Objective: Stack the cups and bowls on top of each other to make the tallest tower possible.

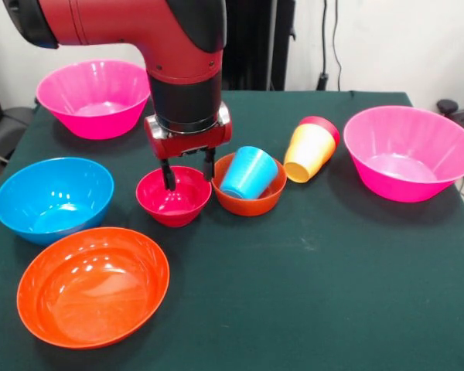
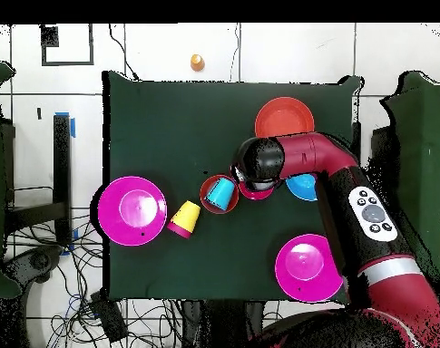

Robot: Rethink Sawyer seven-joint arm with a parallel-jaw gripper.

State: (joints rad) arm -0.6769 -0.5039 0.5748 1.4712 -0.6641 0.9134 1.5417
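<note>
We see the arm (image 1: 182, 46) descending vertically from above, its wrist pointing straight down over the crimson bowl (image 1: 174, 197). The end effector (image 1: 188, 171) is released, one finger inside the bowl and the other just outside its far rim. Beside it, the small orange bowl (image 1: 251, 202) holds the tilted blue cup (image 1: 249, 171). The yellow cup (image 1: 308, 152) lies on its side on the bench (image 1: 309, 263), nested over a red cup (image 1: 322, 124). Pink bowls (image 1: 97, 97) (image 1: 410, 152), the blue bowl (image 1: 52, 197) and the wide orange bowl (image 1: 93, 284) stand apart.
</note>
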